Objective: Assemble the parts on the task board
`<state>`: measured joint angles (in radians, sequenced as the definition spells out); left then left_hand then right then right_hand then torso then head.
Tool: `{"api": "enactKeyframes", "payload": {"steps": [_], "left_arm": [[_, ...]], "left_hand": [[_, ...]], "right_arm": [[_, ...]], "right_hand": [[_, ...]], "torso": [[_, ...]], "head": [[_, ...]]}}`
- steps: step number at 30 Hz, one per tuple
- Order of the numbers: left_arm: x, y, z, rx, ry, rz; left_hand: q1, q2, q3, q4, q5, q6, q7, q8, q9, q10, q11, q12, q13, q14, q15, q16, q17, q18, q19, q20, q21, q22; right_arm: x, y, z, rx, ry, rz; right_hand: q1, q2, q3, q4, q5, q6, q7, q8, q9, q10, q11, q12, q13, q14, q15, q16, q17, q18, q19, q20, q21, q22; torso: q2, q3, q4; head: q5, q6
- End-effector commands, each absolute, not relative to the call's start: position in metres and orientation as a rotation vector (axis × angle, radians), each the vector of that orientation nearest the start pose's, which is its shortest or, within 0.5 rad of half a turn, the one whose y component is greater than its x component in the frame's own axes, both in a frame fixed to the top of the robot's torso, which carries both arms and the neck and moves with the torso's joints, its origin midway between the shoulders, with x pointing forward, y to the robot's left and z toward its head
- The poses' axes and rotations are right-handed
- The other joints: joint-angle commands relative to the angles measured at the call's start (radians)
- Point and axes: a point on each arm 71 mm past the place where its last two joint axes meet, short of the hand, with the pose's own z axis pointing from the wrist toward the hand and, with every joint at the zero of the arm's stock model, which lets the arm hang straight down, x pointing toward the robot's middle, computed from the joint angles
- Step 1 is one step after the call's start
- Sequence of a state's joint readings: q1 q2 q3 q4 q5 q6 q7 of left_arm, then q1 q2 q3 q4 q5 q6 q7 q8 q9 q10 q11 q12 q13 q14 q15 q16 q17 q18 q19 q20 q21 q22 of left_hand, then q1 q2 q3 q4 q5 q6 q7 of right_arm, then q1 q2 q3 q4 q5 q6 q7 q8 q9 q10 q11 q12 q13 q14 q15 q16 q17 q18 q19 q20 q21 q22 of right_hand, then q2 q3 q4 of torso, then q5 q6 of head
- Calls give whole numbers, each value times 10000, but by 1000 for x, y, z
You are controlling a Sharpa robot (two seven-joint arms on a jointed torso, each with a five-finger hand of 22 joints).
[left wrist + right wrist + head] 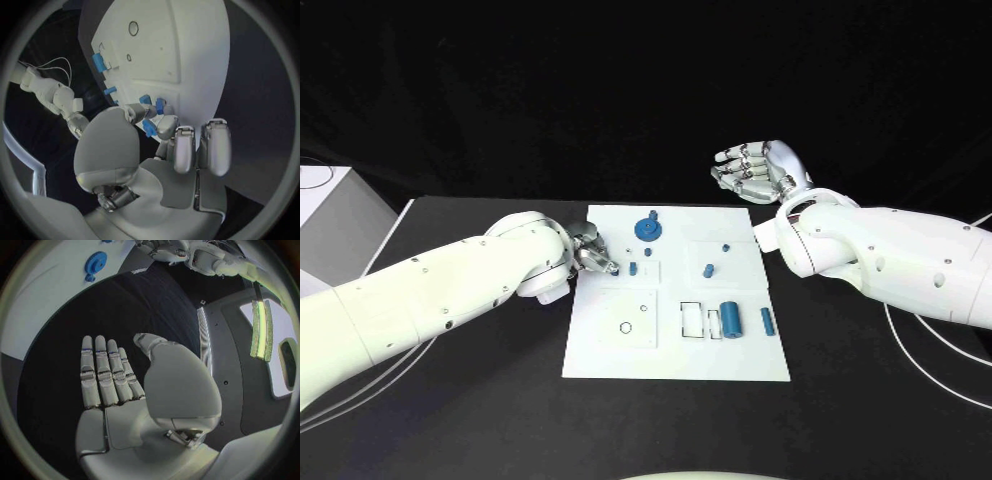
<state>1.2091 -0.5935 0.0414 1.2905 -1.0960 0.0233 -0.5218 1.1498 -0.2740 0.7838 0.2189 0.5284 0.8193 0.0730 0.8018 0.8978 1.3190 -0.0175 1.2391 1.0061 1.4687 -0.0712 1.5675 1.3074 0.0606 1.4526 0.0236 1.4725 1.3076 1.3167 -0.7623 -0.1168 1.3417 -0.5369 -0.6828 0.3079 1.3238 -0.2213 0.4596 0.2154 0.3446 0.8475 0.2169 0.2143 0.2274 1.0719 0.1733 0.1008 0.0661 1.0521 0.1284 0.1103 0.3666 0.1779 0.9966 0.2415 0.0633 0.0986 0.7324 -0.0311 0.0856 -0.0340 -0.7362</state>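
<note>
Task board (610, 355): white plate flat on the black table (459, 420), middle of the scene; landmark for every place below.
Left hand (593, 252): at the board's left edge, fingertips over the board; thumb and one finger pinching a small blue part (149, 128) just above the board surface, other fingers (184, 149) curled and side by side.
Right hand (759, 170): off the board, beyond its far right corner, raised over the table; holding nothing, palm flat, fingers (105, 372) straight and close together, thumb apart.
Blue gear (649, 229): on the board near its far edge, round, with a short peg standing beside it.
Small blue pegs (710, 268): standing in the board right of its centre, apart from one another; another small blue piece (632, 267) just beside the left hand's fingertips.
Blue cylinder (730, 322): lying on the board toward its right side, next to an outlined rectangular slot (692, 319).
Slim blue pin (766, 320): lying near the board's right edge, just beside the cylinder, not touching.
Outlined hole (626, 327): small oval marking on the board's near left panel.
</note>
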Motion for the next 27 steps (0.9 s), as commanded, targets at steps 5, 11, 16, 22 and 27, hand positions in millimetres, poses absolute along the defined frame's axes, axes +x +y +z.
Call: {"api": "enactKeyframes", "payload": {"steps": [5,11,16,22,27], "left_arm": [[526,152,-213,-2314,22054,-4312],[527,153,-211,-2373,21706,-4321],[527,155,-208,-2442,21374,-4499],[526,156,-206,-2428,21211,-4628],[525,156,-207,-2329,21339,-4623]], "left_hand": [[100,-46,2010,-2084,90,123,-124,19,-14,55,-22,5,16,1021,-78,33,2634,-127,76,-19,63,671],[111,-60,2009,-2104,130,147,-127,6,-20,73,-25,15,35,1021,-83,33,2634,-131,86,-21,73,690],[130,-88,2014,-2149,264,214,-136,-32,-38,123,-35,42,91,1021,-92,33,2634,-140,110,-32,96,731],[131,-97,2011,-2160,302,232,-137,-43,-43,128,-37,36,85,1021,-95,33,2634,-136,102,-36,91,718],[131,-97,2011,-2160,302,232,-137,-43,-43,128,-37,36,85,1021,-95,33,2634,-136,102,-36,91,718]], "right_arm": [[533,-232,-141,5704,12546,10185],[533,-232,-141,5719,12547,10187],[533,-233,-141,5734,12536,10173],[533,-233,-141,5740,12532,10172],[533,-233,-141,5743,12539,10179]], "right_hand": [[-84,12,-52,17,16,73,224,-36,-16,31,30,-69,-15,68,32,-73,-17,72,53,13,17,-16],[-96,13,-60,19,30,72,234,-46,-18,25,37,-81,-18,64,38,-85,-35,71,48,17,14,-33],[-111,20,-68,24,47,74,243,-57,-20,20,45,-92,-21,62,44,-97,-55,71,42,21,11,-51],[-123,24,-75,28,58,74,249,-65,-22,16,51,-101,-23,59,48,-106,-70,70,38,25,11,-65],[-123,24,-75,28,58,74,249,-65,-22,16,51,-101,-23,59,48,-106,-70,70,38,25,11,-65]], "torso": [[7,-11,-10],[4,-10,-2],[9,-22,4],[0,-25,16],[1,-25,14]], "head": [[-1,-1],[-11,-3],[-39,-10],[-44,-21],[-44,-30]]}}
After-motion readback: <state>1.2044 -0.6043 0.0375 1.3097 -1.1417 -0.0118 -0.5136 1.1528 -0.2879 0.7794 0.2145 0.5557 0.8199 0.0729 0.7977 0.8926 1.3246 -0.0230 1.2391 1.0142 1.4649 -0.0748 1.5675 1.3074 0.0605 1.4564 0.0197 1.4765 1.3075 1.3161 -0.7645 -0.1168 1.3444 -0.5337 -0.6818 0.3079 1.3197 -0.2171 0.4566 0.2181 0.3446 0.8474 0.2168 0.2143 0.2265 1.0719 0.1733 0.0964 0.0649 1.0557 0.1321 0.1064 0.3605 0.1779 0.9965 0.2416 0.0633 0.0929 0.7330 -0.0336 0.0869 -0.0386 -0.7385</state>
